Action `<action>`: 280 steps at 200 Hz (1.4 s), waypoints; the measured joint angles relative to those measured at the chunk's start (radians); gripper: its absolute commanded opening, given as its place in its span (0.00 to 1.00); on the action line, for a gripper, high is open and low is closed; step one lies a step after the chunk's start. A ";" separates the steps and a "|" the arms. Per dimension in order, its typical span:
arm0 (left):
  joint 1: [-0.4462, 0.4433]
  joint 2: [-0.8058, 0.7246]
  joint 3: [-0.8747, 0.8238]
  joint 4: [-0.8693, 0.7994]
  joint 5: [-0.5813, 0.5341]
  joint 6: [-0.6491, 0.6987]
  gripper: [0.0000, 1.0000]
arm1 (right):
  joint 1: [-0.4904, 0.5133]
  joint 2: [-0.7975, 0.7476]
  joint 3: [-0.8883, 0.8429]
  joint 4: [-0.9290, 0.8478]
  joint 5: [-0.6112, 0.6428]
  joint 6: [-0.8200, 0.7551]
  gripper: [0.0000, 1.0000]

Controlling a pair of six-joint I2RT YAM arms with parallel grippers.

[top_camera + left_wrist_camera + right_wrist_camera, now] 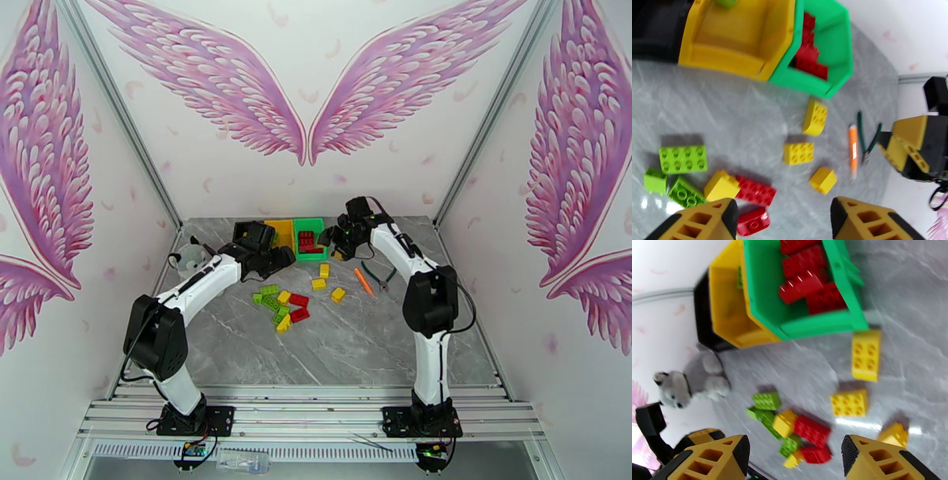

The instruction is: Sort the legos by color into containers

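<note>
Three joined bins stand at the back of the table: black (pixel 253 234), yellow (pixel 281 230) and green (pixel 312 226). The green bin (pixel 831 43) holds several red bricks (pixel 809 59). A light green piece (pixel 726 3) lies in the yellow bin (pixel 742 39). A mixed pile of red, yellow and green legos (pixel 281 305) lies mid-table, with three yellow bricks (pixel 319 283) to its right. My left gripper (pixel 278 256) hovers open in front of the bins, its fingers (pixel 707 221) empty. My right gripper (pixel 330 237) is open beside the green bin, nothing between its fingers (pixel 884 461).
A grey-white plush husky (pixel 189 259) sits at the table's left edge, left of the black bin. An orange stick (pixel 363 280) and green-handled pliers (pixel 384 276) lie right of the yellow bricks. The near half of the marble table (pixel 355 347) is bare.
</note>
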 measured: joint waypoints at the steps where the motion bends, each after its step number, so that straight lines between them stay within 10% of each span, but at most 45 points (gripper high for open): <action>1: -0.004 -0.002 -0.005 -0.005 -0.002 0.001 0.64 | 0.001 -0.006 -0.011 0.000 0.003 -0.005 0.69; 109: -0.257 0.186 0.191 -0.098 -0.089 0.135 0.68 | -0.027 -0.307 -0.612 -0.015 0.134 -0.049 0.57; 280: -0.380 0.802 0.929 -0.399 -0.237 0.386 0.64 | -0.157 -0.706 -0.868 -0.128 0.098 -0.077 0.62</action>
